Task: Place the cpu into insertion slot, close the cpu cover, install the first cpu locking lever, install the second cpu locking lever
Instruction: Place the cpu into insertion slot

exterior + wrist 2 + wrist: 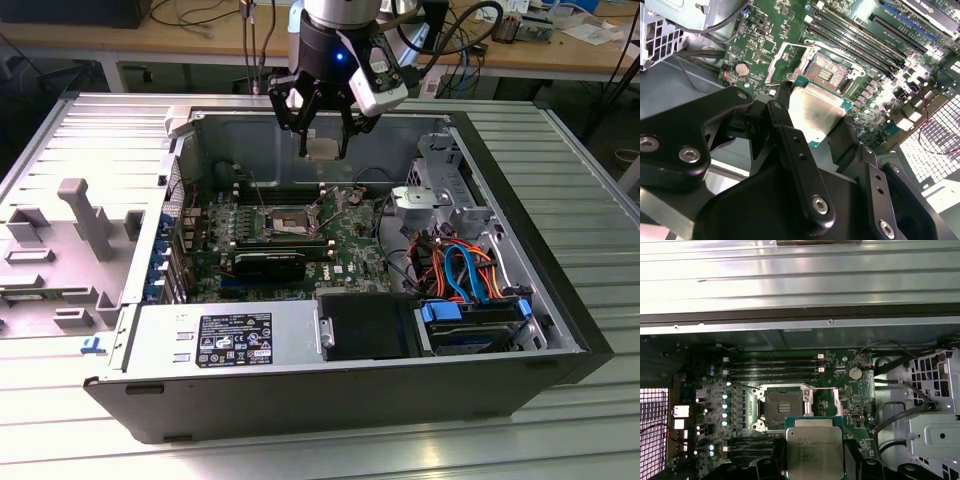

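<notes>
Gripping the chip (322,148) by two opposite edges, the pincer (325,152) hung above the open computer case (330,395), which lay on the ribbed metal worktop (590,200). The first step, placing the chip, looked to be the one in hand. The chip was in the air, well clear of the green circuit board (355,245) and apart from the socket (784,407), whose dark centre lay uncovered inside its silvery rim in the first wrist view. Neither the cover step nor the lever steps appeared done.

By my reading, seating the chip would call for bringing it squarely over the socket with its edges parallel to the rim. It would also need to be kept level on the way down, since long black memory slots (772,371) lay just beside the socket.

The chip (815,452) in the first wrist view was a small flat square with a dull silvery-tan metal face, a thin green border and faint print across the middle.
</notes>
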Robot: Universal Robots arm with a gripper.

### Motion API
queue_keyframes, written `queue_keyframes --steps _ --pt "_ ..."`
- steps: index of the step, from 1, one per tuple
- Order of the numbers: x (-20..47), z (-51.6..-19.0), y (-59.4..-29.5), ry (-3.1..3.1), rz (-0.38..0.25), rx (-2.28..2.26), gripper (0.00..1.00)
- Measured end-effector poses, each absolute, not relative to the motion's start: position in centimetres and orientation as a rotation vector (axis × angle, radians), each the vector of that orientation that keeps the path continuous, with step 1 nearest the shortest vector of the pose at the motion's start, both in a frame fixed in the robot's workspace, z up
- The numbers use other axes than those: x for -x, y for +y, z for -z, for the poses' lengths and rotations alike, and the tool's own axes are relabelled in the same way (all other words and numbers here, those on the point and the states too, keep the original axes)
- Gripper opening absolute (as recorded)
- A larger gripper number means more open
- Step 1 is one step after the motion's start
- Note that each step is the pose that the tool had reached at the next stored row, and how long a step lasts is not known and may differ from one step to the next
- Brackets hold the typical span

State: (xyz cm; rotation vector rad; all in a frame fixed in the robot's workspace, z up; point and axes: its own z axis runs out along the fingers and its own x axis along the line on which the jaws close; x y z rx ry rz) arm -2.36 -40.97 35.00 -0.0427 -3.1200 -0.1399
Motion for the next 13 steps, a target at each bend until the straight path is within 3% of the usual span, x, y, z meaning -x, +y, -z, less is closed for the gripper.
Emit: queue_keyframes --steps 13 --pt "2.37 -34.91 -41.09 -3.12 0.14 0.055 0.55"
